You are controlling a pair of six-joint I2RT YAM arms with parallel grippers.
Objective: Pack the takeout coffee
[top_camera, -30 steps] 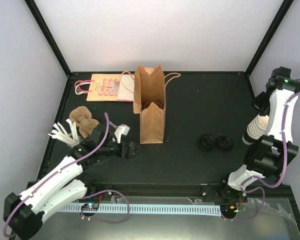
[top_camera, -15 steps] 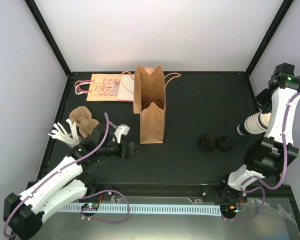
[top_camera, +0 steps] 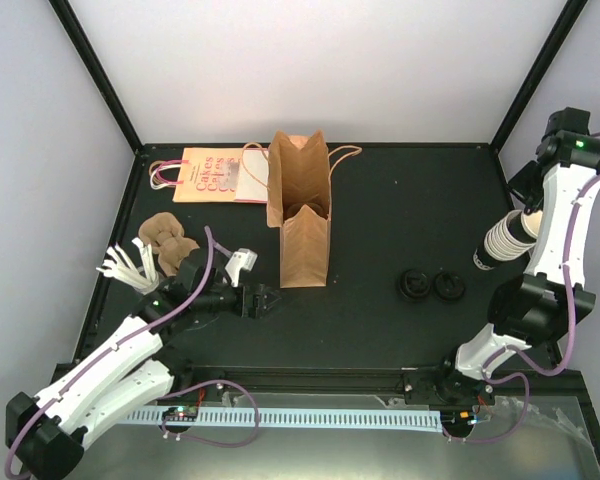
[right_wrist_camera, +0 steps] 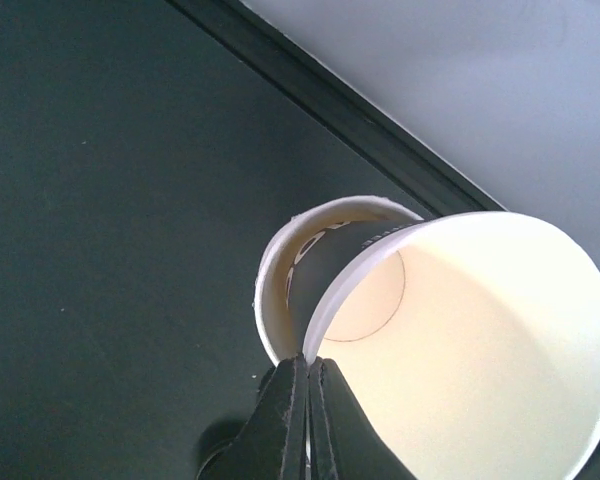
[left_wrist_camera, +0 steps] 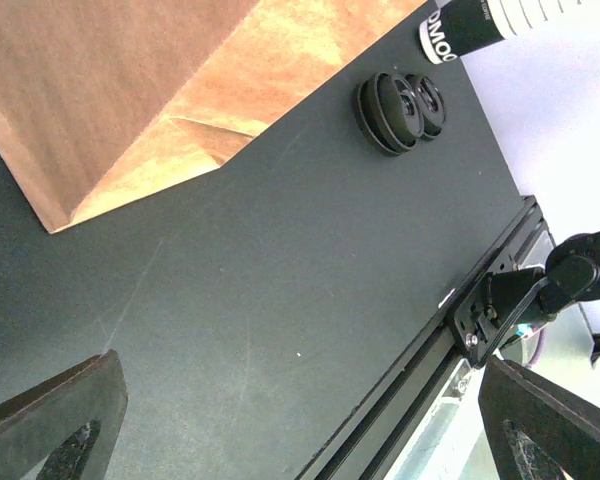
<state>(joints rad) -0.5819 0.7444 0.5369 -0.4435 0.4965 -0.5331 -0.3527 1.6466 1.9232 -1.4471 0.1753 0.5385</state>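
**Right wrist view: right gripper nips the rim of a paper cup**

Both fingers of the right gripper are pressed together on the rim of the top cup. It is cream, lidless and tipped partly out of the cup beneath it. From above, the stack of cups slants down and to the left from that gripper, under the raised right arm, with its dark end lowest. Whether that end touches the table cannot be told.

Two black lids lie side by side on the table, to the left of the right gripper and nearer the arm bases. They are close to the stack's low end but apart from it. Where the lidded coffee cup is cannot be told from any view.

The left gripper sits low over the table with its fingers spread wide and nothing between them. The foot of the brown paper bag is just ahead of it and slightly to its right. In the left wrist view the bag fills the upper left corner, with the lids and the stack's dark end well beyond.

To the left of the left gripper are brown pulp trays and a bundle of white sticks. A flat printed bag lies farther ahead, beside the brown bag.
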